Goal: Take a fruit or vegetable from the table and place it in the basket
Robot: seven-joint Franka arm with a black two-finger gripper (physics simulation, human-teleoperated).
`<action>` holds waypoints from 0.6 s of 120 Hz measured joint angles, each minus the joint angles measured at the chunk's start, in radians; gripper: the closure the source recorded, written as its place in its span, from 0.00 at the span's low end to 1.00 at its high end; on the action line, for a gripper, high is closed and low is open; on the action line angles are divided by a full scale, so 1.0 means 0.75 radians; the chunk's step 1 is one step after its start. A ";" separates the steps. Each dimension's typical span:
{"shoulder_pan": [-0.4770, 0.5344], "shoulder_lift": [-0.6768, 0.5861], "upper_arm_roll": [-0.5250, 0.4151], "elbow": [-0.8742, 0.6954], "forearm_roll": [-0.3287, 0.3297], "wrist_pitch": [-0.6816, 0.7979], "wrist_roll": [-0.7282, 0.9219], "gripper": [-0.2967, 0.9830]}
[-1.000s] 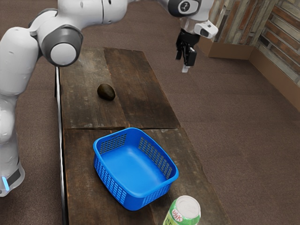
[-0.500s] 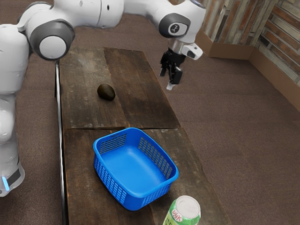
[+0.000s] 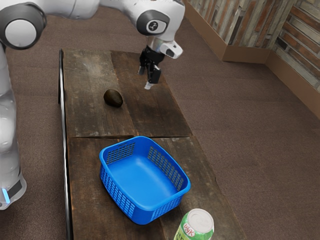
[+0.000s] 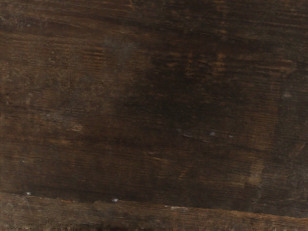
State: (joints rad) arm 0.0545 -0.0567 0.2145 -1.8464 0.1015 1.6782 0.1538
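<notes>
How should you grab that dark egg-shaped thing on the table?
I'd come straight down from above and pinch the egg-shaped thing around its middle, one finger on each long side. It looks longer than it is wide and lies on its side, so that's narrower. Its rounded ends would probably slip more easily.

Dark brown wooden tabletop (image 4: 144,120), grain streaked, pale specks scattered, thin seam between two boards.
</notes>
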 joint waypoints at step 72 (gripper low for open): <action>-0.013 -0.028 0.107 -0.027 0.018 -0.096 0.624 0.23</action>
State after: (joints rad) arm 0.0445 -0.0780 0.2944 -1.8670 0.1150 1.6062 0.6220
